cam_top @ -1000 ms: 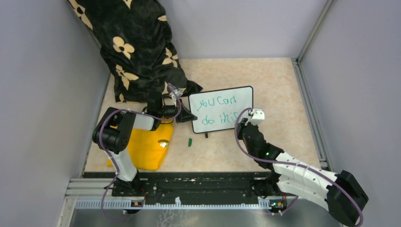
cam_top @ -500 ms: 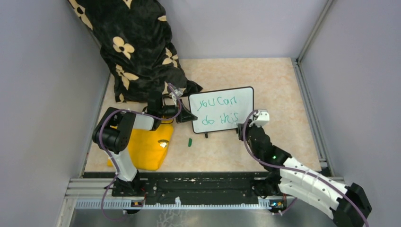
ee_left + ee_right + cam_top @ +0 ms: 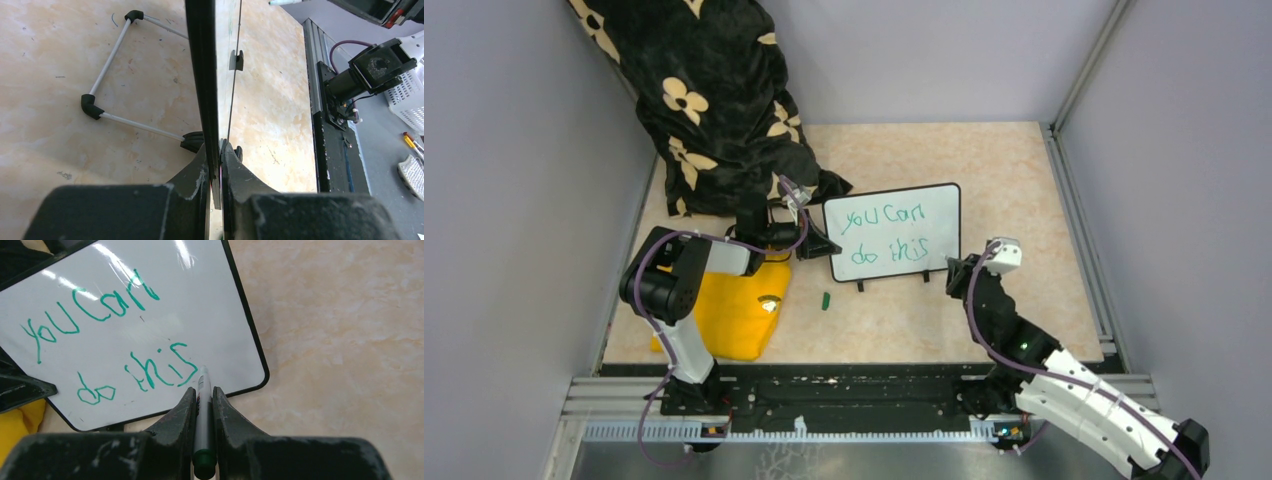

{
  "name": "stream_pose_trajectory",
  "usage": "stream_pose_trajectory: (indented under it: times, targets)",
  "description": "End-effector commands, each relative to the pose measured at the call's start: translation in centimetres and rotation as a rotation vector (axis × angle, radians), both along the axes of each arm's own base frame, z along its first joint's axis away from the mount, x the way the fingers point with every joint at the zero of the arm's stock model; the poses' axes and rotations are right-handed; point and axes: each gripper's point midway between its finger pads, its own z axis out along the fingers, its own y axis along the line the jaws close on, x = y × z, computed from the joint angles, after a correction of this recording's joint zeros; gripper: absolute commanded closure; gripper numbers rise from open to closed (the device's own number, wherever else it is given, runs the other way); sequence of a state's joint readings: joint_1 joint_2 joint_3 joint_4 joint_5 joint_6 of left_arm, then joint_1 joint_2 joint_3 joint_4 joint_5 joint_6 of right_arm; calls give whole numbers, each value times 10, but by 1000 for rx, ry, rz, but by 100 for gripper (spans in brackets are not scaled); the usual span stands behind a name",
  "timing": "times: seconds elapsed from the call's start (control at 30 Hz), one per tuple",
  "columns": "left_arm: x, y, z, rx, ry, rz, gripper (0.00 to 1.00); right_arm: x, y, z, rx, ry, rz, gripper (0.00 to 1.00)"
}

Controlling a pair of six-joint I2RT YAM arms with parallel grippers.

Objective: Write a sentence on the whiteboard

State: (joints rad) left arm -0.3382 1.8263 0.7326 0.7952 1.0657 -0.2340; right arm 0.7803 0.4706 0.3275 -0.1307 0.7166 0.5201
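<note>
**Status check: writing step**

1. Locate the whiteboard (image 3: pixel 892 232). In the top view it stands upright at the centre of the frame on the table (image 3: pixel 1024 180), resting on its small black feet.

2. Confirm the left gripper (image 3: pixel 218 165). In the left wrist view its two fingers are closed on the board's black frame, one finger on each side of the edge. Treat the board as held.

3. Confirm the right gripper (image 3: pixel 202 392). Its fingers are closed around a marker (image 3: pixel 203 415), with the tip pointing toward the board. In the top view this gripper sits just off the board's lower right corner, apart from the frame. Judge the tip as off the writing surface.

4. Read the sentence (image 3: pixel 107 347). Two green lines are visible: "you can" above and "do this" below. All the letters are formed and legible.

5. Assess progress. The writing appears complete, since no word is left unfinished. What is left is probably only to set the marker down and release the board.

6. Note a small green object (image 3: pixel 825 300) on the table in front of the board, possibly the marker cap. The pictures do not settle this.
</note>
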Motion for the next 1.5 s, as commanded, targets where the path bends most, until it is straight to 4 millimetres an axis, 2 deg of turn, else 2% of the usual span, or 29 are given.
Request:
stream_pose_trajectory:
  times: [0.0, 0.3, 0.37, 0.9, 1.47]
  targets:
    - [3, 4, -32, 89, 22, 55, 100, 4, -6, -1, 35, -25, -51, 100]
    - [3, 4, -34, 97, 27, 55, 100, 6, -2, -9, 69, -35, -50, 100]
    - [3, 4, -35, 97, 29, 54, 100, 7, -1, -5, 87, -52, -51, 100]
    - [3, 4, -35, 99, 27, 52, 100, 16, 2, -6, 72, -54, -71, 100]
    - [2, 3, -35, 102, 25, 49, 100, 22, 2, -16, 46, -36, -91, 100]
